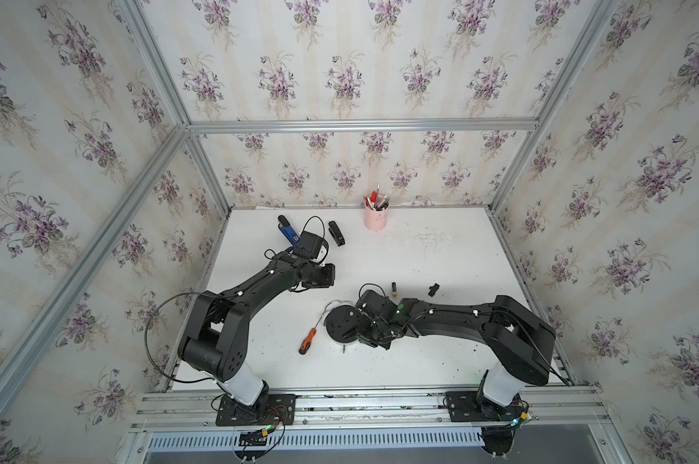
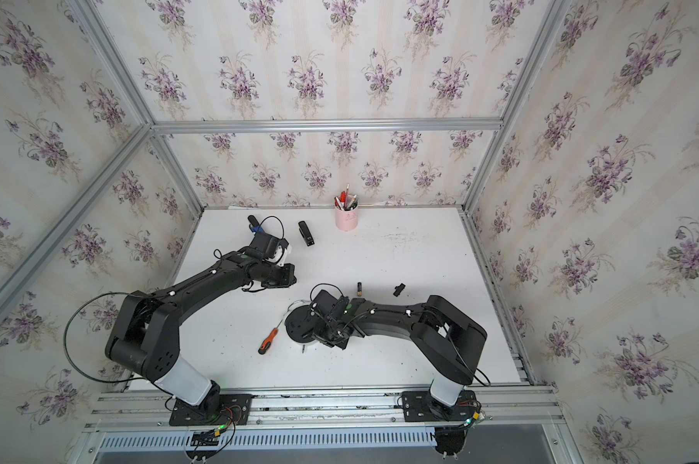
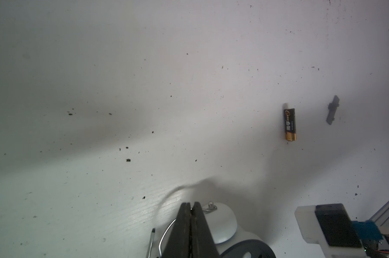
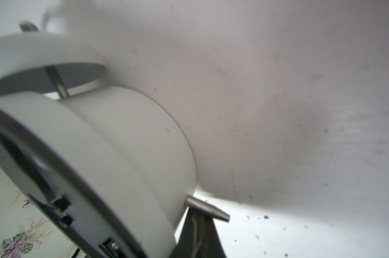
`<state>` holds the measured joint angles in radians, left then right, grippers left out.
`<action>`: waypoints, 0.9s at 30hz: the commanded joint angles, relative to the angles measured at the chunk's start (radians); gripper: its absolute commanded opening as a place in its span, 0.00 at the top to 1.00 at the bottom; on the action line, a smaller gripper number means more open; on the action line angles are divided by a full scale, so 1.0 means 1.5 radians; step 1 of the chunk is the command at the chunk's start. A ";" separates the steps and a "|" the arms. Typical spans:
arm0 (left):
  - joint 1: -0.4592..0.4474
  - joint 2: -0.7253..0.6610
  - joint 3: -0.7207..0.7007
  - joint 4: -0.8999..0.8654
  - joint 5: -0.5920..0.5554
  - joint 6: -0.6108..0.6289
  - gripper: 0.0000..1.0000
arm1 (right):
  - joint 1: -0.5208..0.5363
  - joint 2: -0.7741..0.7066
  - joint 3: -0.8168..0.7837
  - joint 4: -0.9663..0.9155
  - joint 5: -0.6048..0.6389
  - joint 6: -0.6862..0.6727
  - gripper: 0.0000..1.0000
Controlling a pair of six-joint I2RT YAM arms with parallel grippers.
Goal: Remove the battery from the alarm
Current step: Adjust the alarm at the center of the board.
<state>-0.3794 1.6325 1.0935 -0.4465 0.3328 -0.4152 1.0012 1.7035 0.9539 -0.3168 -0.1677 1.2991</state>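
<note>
The alarm [image 1: 339, 323] lies face down near the table's middle, its round black back up, in both top views [image 2: 298, 324]. The battery [image 1: 394, 289] lies loose on the table behind it, black with a gold end; the left wrist view shows the battery [image 3: 290, 124] too. My right gripper [image 4: 198, 215] is shut, its tips right at a metal foot [image 4: 207, 208] on the alarm's white body [image 4: 126, 143]; whether they touch is unclear. My left gripper [image 3: 190, 205] is shut and holds nothing. It hovers left of and behind the alarm, over a white bell [image 3: 221, 225].
A small black cover piece [image 1: 433, 289] lies right of the battery. An orange-and-black screwdriver [image 1: 308, 340] lies left of the alarm. At the back stand a pink pen cup [image 1: 376, 219], a black stapler [image 1: 337, 234] and a blue-and-black tool [image 1: 286, 229].
</note>
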 commanded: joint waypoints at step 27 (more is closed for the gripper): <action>0.003 -0.128 -0.053 -0.020 -0.014 -0.022 0.83 | -0.198 0.095 0.206 -0.109 -0.015 -0.283 0.92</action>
<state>-0.3775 1.4670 0.9993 -0.4469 0.3176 -0.4381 0.7235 1.8896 1.2690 -0.4191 -0.1986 0.9234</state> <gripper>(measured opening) 0.152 0.061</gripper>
